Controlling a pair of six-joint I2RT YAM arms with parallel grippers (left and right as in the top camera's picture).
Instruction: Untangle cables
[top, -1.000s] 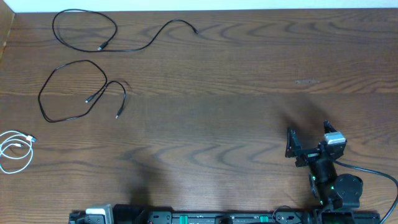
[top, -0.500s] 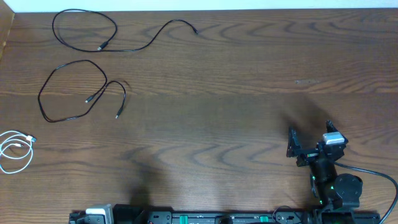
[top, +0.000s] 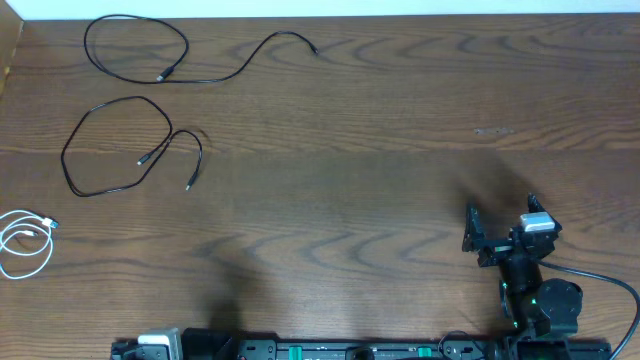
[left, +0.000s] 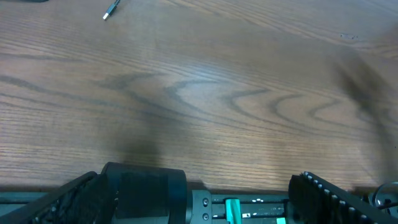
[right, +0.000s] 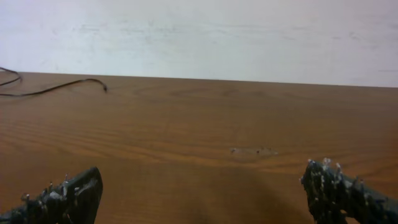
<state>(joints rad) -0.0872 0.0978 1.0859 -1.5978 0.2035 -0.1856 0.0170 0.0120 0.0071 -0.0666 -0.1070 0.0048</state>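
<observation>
A: Spotted the cables anywhere?

B: Found all three on the left part of the table (top: 380, 130). Saw one black cable (top: 135, 45) looped near the far edge, with a tail running toward the middle. Saw the other black cable (top: 115, 150) just nearer, in its own loop with one plug inside and the other outside to the right. Saw the white cable (top: 25, 240) coiled at the left edge, partly cut off by the frame.

A: Tangled?

B: Looked apart from one another, with bare wood between. Judged the sorting mostly done, though possibly with a loop crossing itself here and there.

A: And the claws?

B: Noted the right claw (top: 500, 218) wide open and gripping nothing, at the near right, well apart from every cable. Caught the left claw (left: 199, 183) open and empty too, down by the rail (left: 249, 205) at the near edge. Hardly made it out from above.

A: Why parked there?

B: Guessed at keeping clear of the cables and leaving the view unblocked.

A: Room to move?

B: Plenty across the middle and right, with nothing but wood. Tighter on the left: white cable right at the edge, far black loop close to the back edge. Reckoned any further pull safer toward the centre.
</observation>
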